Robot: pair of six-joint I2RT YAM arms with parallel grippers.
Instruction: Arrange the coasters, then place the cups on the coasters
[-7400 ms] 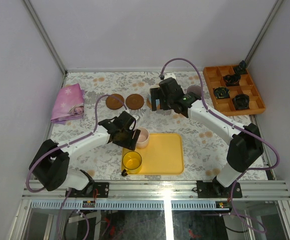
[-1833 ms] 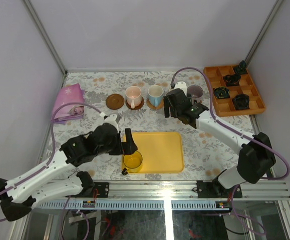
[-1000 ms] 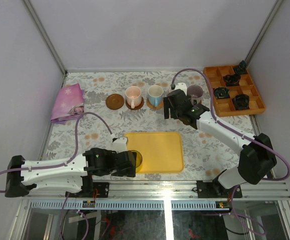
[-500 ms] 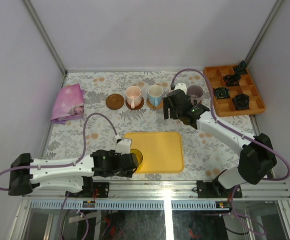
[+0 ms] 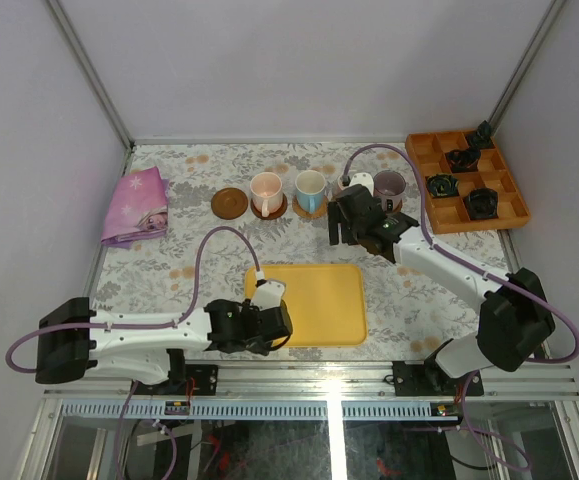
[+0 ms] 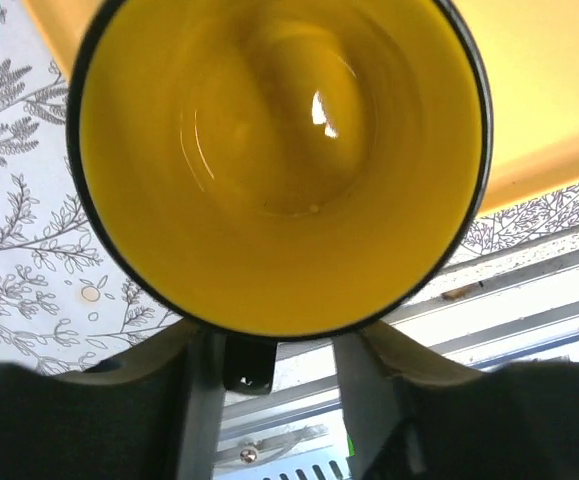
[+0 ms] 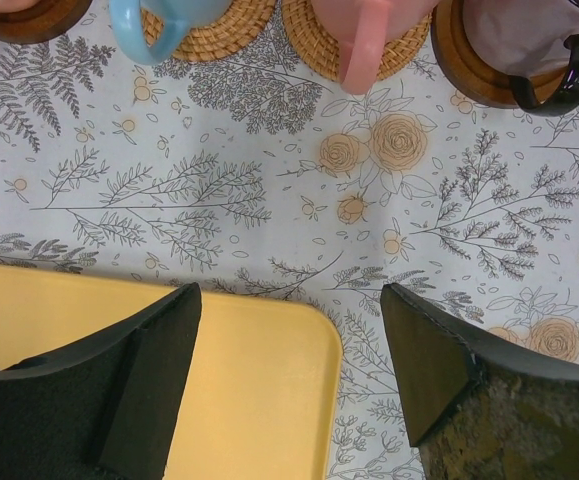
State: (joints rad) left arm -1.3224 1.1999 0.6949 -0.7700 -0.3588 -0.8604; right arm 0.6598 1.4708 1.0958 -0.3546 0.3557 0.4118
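Left end effector (image 5: 272, 325) sits low near the bases; right end effector (image 7: 289, 372) hangs (jaws wide apart).

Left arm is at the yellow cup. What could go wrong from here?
The left gripper straddles the yellow cup only at its handle, so the cup may swing or slip when lifted. The only free coaster sits close beside the pink cup; setting down there could knock it.

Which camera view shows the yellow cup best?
The left wrist view: the yellow cup fills it, mouth open to the camera. In the top view the left gripper mostly hides it; the right wrist view misses it.
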